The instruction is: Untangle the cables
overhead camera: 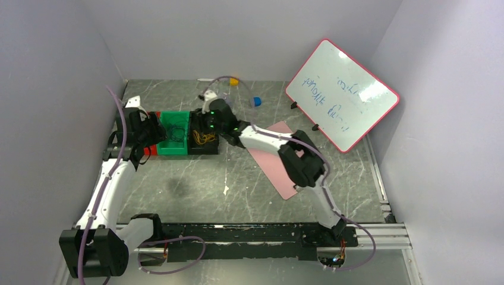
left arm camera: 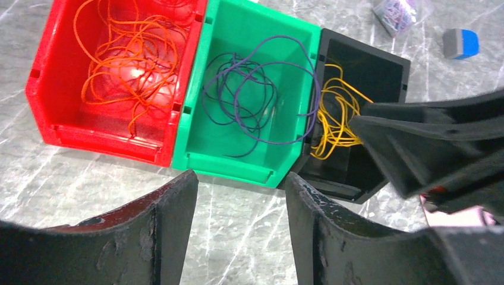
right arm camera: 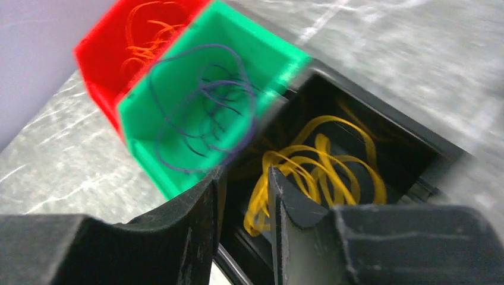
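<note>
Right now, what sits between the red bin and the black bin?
The green bin, holding the dark purple cable, stands between the red bin and the black bin, its walls touching both; the left wrist view shows it plainly.

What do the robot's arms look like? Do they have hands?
Each arm is white tubes joined by chunky black joints: the left arm and the right arm. A lilac hose runs along each. Instead of hands, two flat black fingers, scuffed at the edges. Green lights glow on the right wrist.
</note>
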You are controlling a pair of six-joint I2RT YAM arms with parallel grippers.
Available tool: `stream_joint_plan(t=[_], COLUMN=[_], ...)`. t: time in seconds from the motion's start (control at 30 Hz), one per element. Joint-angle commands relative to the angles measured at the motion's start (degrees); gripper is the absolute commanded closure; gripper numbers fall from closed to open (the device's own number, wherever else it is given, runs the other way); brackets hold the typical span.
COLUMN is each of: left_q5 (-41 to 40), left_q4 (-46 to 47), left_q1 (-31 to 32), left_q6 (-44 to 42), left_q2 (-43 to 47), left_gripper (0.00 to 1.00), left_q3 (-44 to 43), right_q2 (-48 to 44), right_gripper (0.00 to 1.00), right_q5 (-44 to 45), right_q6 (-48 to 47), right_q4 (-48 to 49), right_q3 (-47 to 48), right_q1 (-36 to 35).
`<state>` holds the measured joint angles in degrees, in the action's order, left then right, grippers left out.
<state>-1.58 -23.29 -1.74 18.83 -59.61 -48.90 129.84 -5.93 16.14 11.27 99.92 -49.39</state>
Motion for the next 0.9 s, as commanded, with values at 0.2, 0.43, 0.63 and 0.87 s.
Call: stream_joint_plan(t=[0.2,0.43,0.63,0.87], left_q5=[11.3,13.3,16.2,16.5], left_q4=[4.5,0.8,-2.9,-3.7], left_q1=[-0.1,1.0,2.6,8.1], left_q6=[0.8,-8.5,-18.5,-25.3], left_q2=[-3.0,-11.3,-18.4,-25.6], left_gripper=[0.39,0.35,0.34,0.36], left_q3=[0.5,-4.5,-12.4,-16.5], right_q2=[-28.8,-38.0,-42.4,-46.2], right_gripper=[0.63,0.62,0.62,0.62], right_q5=[11.6,10.0,8.5,9.4], right_q6=[3.4,4.0,5.1,4.3], right_q4=[9.6,7.8,6.5,3.9], right_q3=[-29.6,-41.8,-49.3,-53.0], right_q1=[6.4,6.6,6.6,6.6])
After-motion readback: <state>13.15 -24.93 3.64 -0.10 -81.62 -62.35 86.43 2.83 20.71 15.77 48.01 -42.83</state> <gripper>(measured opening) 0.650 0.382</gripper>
